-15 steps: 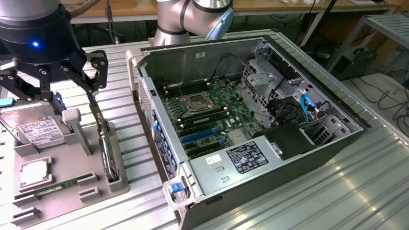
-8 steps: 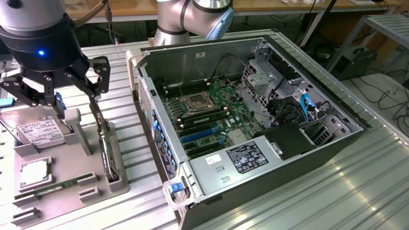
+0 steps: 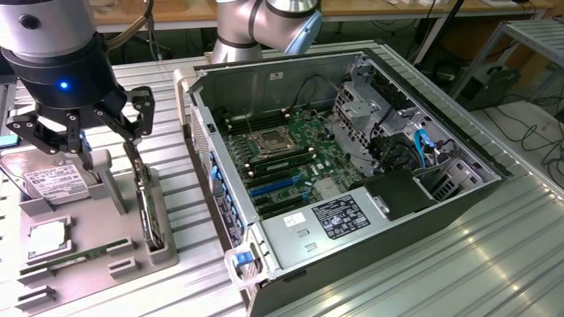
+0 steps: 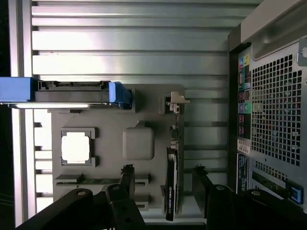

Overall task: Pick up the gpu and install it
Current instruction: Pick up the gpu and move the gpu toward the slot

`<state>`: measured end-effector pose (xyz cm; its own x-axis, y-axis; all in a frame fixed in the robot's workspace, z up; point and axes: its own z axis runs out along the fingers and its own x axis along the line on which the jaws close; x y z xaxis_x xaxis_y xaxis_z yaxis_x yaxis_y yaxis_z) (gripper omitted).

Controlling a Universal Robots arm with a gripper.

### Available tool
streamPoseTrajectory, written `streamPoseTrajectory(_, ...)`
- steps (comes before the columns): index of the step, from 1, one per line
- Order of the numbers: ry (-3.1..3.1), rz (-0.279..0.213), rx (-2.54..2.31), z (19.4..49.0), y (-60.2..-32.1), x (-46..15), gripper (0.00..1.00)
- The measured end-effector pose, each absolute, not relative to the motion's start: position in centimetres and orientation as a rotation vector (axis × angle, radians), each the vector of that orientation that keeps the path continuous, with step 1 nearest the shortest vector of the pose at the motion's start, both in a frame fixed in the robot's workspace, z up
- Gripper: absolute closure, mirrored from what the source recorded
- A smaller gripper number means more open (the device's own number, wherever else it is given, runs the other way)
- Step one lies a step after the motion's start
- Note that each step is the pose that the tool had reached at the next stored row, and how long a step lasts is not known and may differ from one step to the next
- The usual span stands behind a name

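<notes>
gpu (image 3: 147,201) parked on edge in fixture tray (image 4: 148,103) | gripper (image 3: 107,150) poised over it, fingers (image 4: 127,178) spread, nothing gripped | pickup, install outstanding

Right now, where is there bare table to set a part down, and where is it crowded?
Bare: the ribbed table beside the computer case, at the exterior view's lower right, and the narrow strip between case and grey fixture tray. Crowded: the tray, with hard drive, CPU, memory stick and upright gpu, the open gripper over it.
</notes>
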<state>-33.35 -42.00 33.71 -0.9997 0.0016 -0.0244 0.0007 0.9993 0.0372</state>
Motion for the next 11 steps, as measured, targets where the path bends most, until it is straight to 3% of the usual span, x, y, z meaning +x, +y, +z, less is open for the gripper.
streamPoseTrajectory(11, 3.117, 0.044, 0.002, 30.8, -42.8, -33.1, 0.40)
